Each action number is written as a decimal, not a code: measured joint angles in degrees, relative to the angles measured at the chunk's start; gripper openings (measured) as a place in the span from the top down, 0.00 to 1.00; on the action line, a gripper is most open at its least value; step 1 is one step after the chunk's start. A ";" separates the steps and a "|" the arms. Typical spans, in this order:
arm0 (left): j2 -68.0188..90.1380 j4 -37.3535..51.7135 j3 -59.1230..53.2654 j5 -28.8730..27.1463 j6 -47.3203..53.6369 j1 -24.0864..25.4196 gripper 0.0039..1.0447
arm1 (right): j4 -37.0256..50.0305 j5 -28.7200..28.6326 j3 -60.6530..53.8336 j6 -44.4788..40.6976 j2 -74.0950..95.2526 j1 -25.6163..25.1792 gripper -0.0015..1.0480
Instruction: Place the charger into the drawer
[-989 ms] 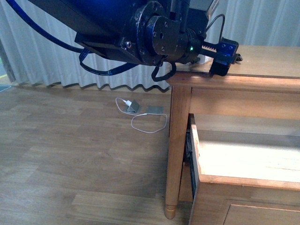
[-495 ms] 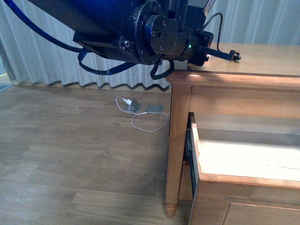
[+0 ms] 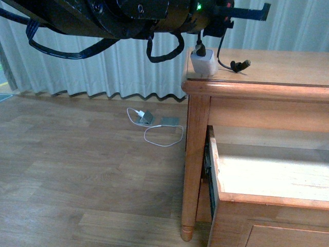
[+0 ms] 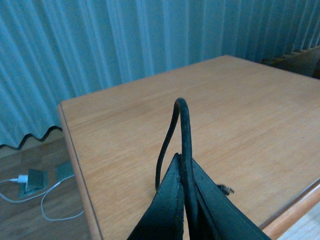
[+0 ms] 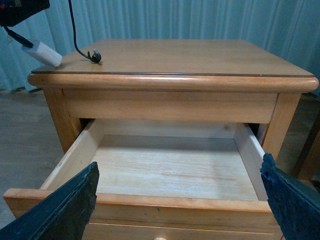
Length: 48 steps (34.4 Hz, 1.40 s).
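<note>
At the front corner of the nightstand surface [image 5: 190,55], pickup looks half done. The drawer [image 5: 150,201] below is pulled well out w/ a bare interior, so the target's ready. The right end effector [image 5: 178,167] hangs in front of it, jaws spread wide, nothing in them. The left end effector [image 4: 184,167] is clenched on the thin black cable [image 4: 183,125], not on the plug body. The charger [image 3: 204,64] is right at the surface's corner edge, tilted in the right wrist view; can't tell if it's touching the wood. Its connector [image 3: 240,64] lies on the surface just beside.

Risks, as I judge them:
- Cable-only grip: the cube can swing or the cable slide thru the pads.
- Cube's at the edge, so a slip prob. sends it to the floor near the other white-cabled charger [image 3: 146,117], not into the drawer.
- The trailing connector may snag on the surface lip or drawer rim, or hang outside.

No brand, label or text readable anywhere; only a green light [image 3: 198,6] on the arm.
</note>
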 joint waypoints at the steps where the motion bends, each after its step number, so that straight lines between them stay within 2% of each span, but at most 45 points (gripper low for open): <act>1: -0.42 0.24 -0.26 0.13 -0.20 -0.35 0.96 | 0.00 0.00 0.00 0.00 0.00 0.00 0.09; 10: -1.88 0.63 -0.44 2.38 -2.86 -3.43 0.96 | 0.00 0.00 0.00 0.00 0.00 0.00 0.09; 25: -0.76 -0.94 1.31 8.94 -3.50 -12.04 0.96 | 0.00 0.00 0.00 0.00 0.00 0.00 0.09; 33: 5.68 -3.72 3.87 7.45 -3.89 -12.46 0.96 | 0.00 0.00 0.00 0.00 0.00 0.00 0.09; 42: 10.84 -7.87 5.18 8.44 -4.37 -12.52 0.96 | 0.00 -0.02 0.00 0.00 0.00 0.00 0.09; 44: 11.21 -8.26 5.18 8.66 -4.35 -12.59 0.93 | 0.00 0.00 0.00 0.00 0.00 0.00 0.09; 48: 11.34 -8.26 5.18 8.31 -3.93 -12.59 0.80 | 0.00 0.00 0.00 0.02 0.00 0.00 0.09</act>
